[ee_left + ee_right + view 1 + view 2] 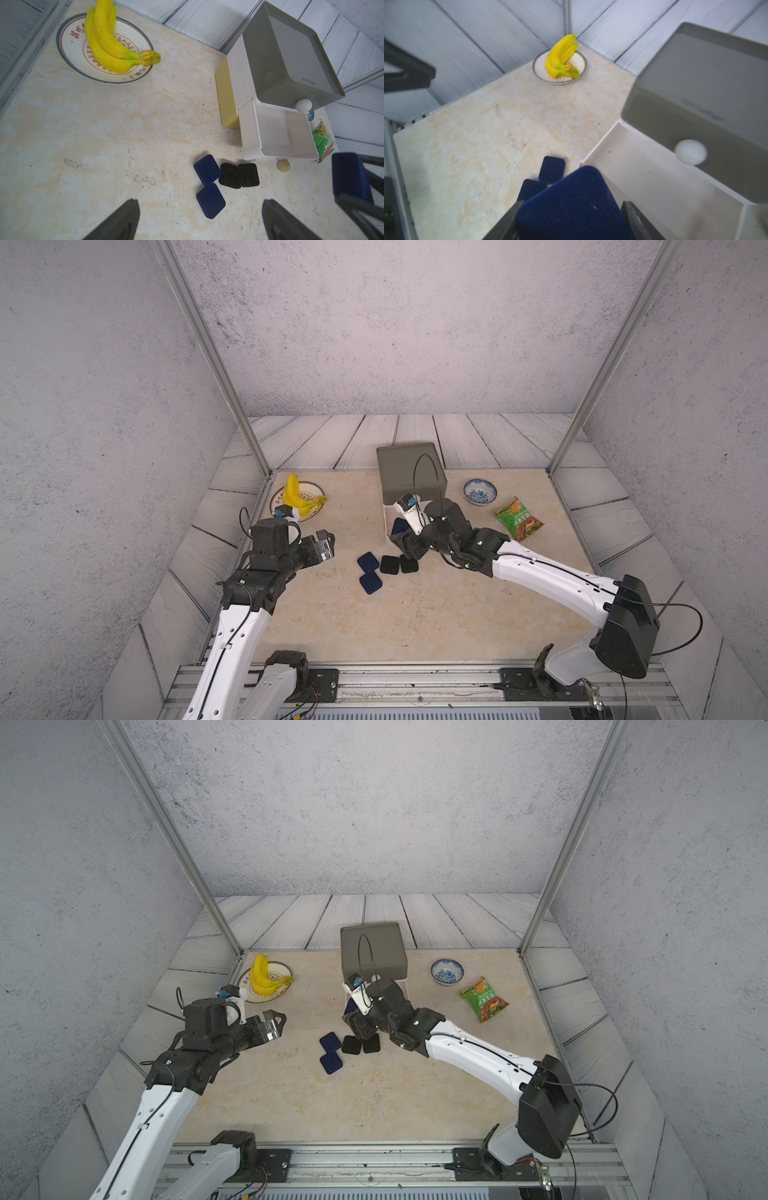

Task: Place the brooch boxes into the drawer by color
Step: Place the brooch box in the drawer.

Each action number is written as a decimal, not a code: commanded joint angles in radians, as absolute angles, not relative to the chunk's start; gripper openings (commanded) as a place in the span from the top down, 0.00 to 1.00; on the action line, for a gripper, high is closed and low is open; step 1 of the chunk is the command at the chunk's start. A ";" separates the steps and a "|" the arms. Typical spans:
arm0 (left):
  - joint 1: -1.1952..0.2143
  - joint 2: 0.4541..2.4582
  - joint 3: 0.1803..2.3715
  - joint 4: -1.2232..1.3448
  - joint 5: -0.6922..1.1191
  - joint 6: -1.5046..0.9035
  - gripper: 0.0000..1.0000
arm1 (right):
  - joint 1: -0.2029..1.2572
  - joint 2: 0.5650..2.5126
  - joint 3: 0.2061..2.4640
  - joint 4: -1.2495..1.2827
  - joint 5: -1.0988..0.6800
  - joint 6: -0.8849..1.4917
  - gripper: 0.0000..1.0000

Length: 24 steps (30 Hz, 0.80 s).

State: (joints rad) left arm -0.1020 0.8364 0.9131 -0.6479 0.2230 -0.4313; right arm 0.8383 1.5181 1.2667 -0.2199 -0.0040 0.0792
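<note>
A dark blue box (571,197) is clamped in the right tool (571,220) just beside the open white drawer (654,187), apparently for colour sorting; the left tool (200,207) is held spread and empty.

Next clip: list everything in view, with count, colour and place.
blue brooch boxes: three, dark blue; two on the table, one in the right claw.
black brooch boxes: two, black, side by side beside the blue pair.
cabinet: one; grey top, white middle drawer pulled open, yellow bottom; table's far side.
plate: one, white, far corner, left arm's side.
bananas: one bunch, yellow, on the plate.
bowl: one, blue-and-white, beside the cabinet.
snack packet: one, green, near the bowl.
left claw: one, black, open, empty.
right claw: one, black, shut on a blue brooch box.
</note>
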 commanded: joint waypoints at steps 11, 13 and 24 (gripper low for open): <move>-0.093 0.807 0.939 -0.669 0.218 -0.432 0.02 | 0.775 1.799 1.474 -0.318 0.067 0.154 0.46; -0.093 0.805 0.939 -0.670 0.216 -0.432 0.02 | 0.775 1.832 1.497 -0.314 0.080 0.164 0.45; -0.093 0.806 0.936 -0.678 0.201 -0.416 0.02 | 0.762 1.943 1.568 -0.311 0.108 0.181 0.44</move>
State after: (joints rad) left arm -0.1020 0.8158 0.9176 -0.6678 0.2131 -0.4290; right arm 0.7700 1.9202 1.5433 -0.3027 0.0853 0.1658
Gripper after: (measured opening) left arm 0.982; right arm 0.712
